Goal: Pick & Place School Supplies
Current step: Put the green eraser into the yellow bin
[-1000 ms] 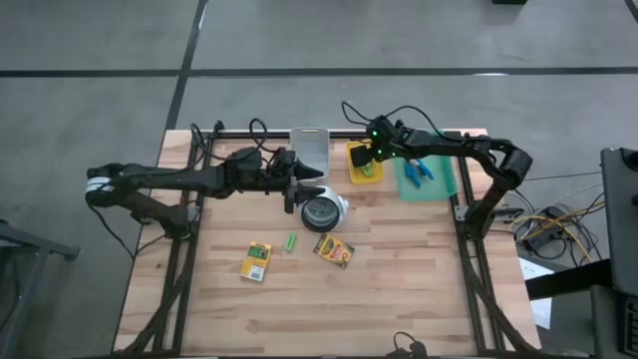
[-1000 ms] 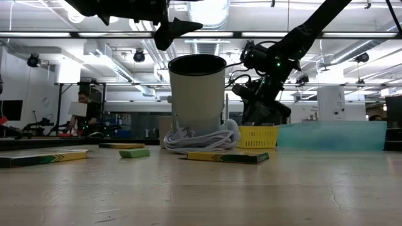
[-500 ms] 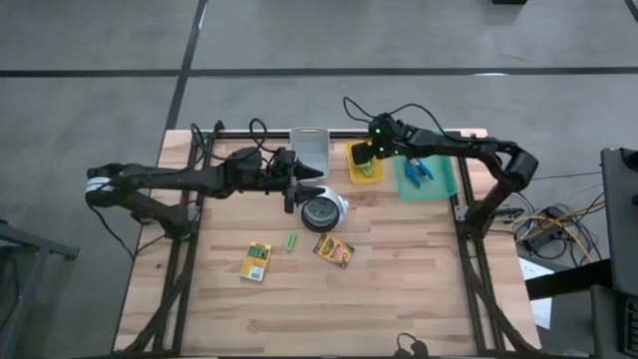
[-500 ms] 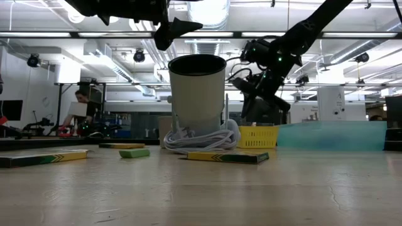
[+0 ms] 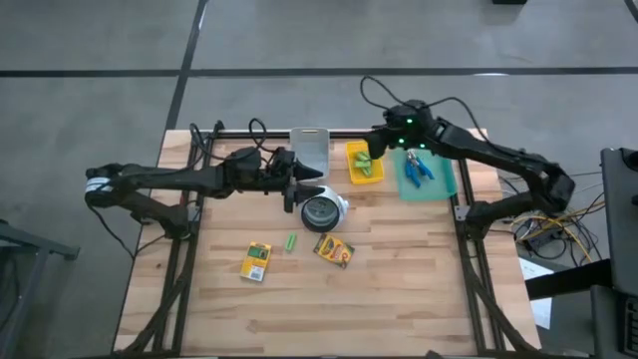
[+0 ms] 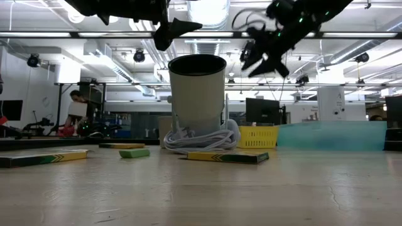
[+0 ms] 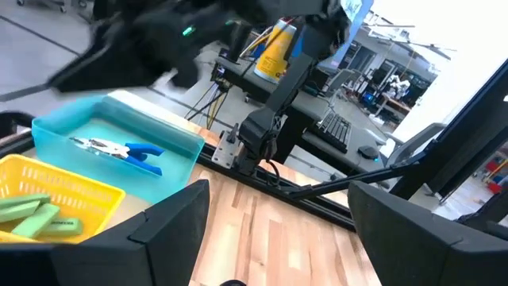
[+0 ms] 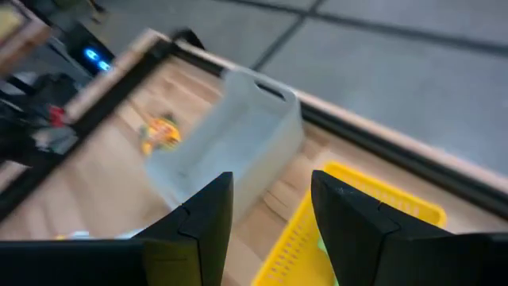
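Three yellow-and-green crayon boxes (image 5: 257, 261) (image 5: 334, 249) and a light-green stick (image 5: 290, 241) lie flat on the wooden table. More green sticks (image 7: 32, 218) lie in the yellow basket (image 5: 364, 165). Blue-handled pliers (image 7: 119, 148) lie in the blue tray (image 5: 427, 178). My right gripper (image 5: 371, 155) hangs open and high above the yellow basket, with nothing between its fingers (image 8: 198, 214). My left gripper (image 5: 309, 185) stands open and level, just above the rim of the white cup (image 6: 198, 94), also holding nothing.
The white cup (image 5: 321, 211) stands mid-table with a white cable (image 6: 201, 139) coiled round its foot. A clear container (image 5: 310, 152) sits at the far edge, left of the yellow basket. Cables run along the table's far rail. The near half of the table holds only the boxes and the stick.
My right gripper has risen well clear of the yellow basket and tipped up toward level, carrying nothing. The basket and its green sticks stay where they were.
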{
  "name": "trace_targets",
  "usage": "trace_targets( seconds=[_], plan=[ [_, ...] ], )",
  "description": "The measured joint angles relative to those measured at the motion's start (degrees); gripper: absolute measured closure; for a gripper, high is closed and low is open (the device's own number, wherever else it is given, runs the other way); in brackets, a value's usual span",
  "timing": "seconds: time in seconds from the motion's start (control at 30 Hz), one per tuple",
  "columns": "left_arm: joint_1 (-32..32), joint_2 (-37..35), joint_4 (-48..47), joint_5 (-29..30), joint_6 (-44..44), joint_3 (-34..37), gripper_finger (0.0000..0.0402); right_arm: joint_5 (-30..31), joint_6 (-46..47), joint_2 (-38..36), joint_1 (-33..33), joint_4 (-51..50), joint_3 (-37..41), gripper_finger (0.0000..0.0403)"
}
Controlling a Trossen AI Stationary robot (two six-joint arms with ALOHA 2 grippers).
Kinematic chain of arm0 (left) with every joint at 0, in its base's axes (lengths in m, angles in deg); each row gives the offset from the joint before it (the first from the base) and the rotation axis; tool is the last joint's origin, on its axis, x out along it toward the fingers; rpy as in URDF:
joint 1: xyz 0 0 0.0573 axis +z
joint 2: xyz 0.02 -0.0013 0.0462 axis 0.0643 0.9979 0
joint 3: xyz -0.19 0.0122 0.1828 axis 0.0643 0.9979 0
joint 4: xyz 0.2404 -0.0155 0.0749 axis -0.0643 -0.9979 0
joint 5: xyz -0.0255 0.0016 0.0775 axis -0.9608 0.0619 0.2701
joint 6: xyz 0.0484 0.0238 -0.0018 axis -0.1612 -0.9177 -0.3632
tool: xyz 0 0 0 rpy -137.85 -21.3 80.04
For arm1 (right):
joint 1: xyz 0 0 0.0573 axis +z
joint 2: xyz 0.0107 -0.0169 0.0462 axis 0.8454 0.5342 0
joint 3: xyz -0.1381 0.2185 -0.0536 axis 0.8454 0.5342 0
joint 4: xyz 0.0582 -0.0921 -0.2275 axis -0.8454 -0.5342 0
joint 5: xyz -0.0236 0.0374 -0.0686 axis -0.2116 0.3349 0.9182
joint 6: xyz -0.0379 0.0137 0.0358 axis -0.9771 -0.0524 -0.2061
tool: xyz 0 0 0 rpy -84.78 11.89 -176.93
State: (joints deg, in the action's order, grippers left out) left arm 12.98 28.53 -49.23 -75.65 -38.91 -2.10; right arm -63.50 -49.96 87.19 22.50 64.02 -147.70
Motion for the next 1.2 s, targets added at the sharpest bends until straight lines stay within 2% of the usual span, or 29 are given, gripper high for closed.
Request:
trace_targets(
  seconds=[0.2,0.3,0.43,0.6,0.8,0.93,1.2],
  plan=[
    [0.0,-2.8,-1.7,0.0,1.7,0.0,0.0097,-0.2,-0.2,-7.4,0.1,0.0,0.0,0.0239],
    [-0.2,-4.6,-7.5,0.0,3.8,-1.2,0.0097,0.2,-0.2,-9.9,0.1,0.0,0.0,0.0239],
    [-0.8,-6.6,-20.2,1.6,4.9,-5.5,0.0097,0.3,-1.3,-11.4,0.1,-0.1,0.0,0.0239],
    [-2.7,-6.9,-42.6,7.7,5.7,-14.2,0.0097,0.3,-2.9,-11.2,0.1,-0.3,0.0,0.0239],
    [-3.7,-6.3,-64.0,12.2,17.0,-23.8,0.0097,0.4,-2.8,-9.9,0.1,-0.4,0.2,0.0239],
    [-5.2,-5.0,-70.3,16.9,21.5,-25.2,0.0097,0.4,-2.8,-9.4,0.1,-0.4,0.2,0.0239],
    [-9.6,2.5,-75.5,16.5,24.8,-24.3,0.0097,0.4,-3.8,-9.2,0.1,-0.4,0.2,0.0239]
  ],
)
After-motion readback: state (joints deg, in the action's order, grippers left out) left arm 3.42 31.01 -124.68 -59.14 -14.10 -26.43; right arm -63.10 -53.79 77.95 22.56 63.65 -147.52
